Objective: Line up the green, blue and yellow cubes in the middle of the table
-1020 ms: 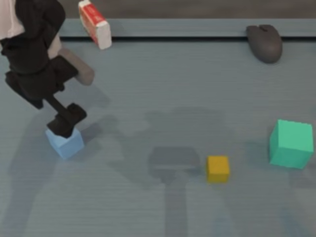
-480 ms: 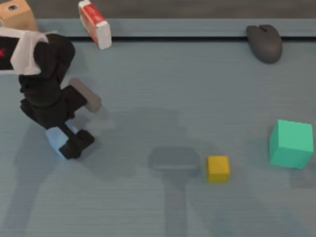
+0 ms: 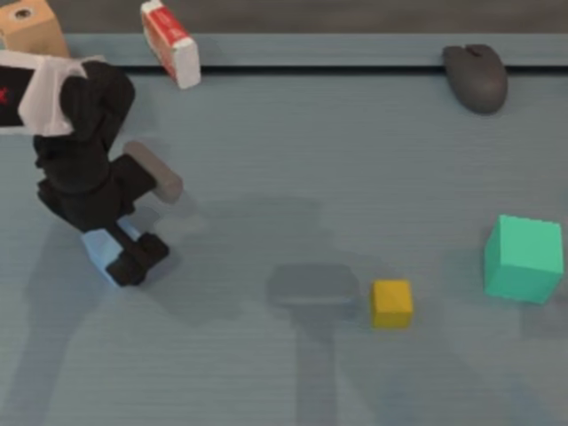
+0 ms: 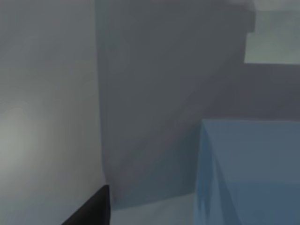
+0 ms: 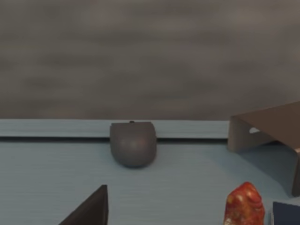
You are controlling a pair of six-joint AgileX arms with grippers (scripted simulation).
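The light blue cube [image 3: 100,251] lies at the table's left, mostly covered by my left gripper [image 3: 127,256], which is lowered over it and open. In the left wrist view the blue cube [image 4: 253,173] fills one side, and a strip of bare table separates it from the one dark fingertip [image 4: 96,210] that shows. The small yellow cube [image 3: 391,303] sits right of the middle, and the large green cube [image 3: 524,258] stands near the right edge. My right arm is out of the top view. Its wrist view shows one dark fingertip [image 5: 91,211] set well off centre.
A dark grey mouse [image 3: 476,76] [image 5: 133,144] lies at the back right. A red-and-white box [image 3: 170,43] and a tan wooden block [image 3: 31,27] stand at the back left. The right wrist view also shows a red lumpy object [image 5: 243,204] and a brown stand [image 5: 265,126].
My left arm swung down over the blue cube, uncovering the tan block at the back left. It has barely moved in the last half second. No cube has shifted.
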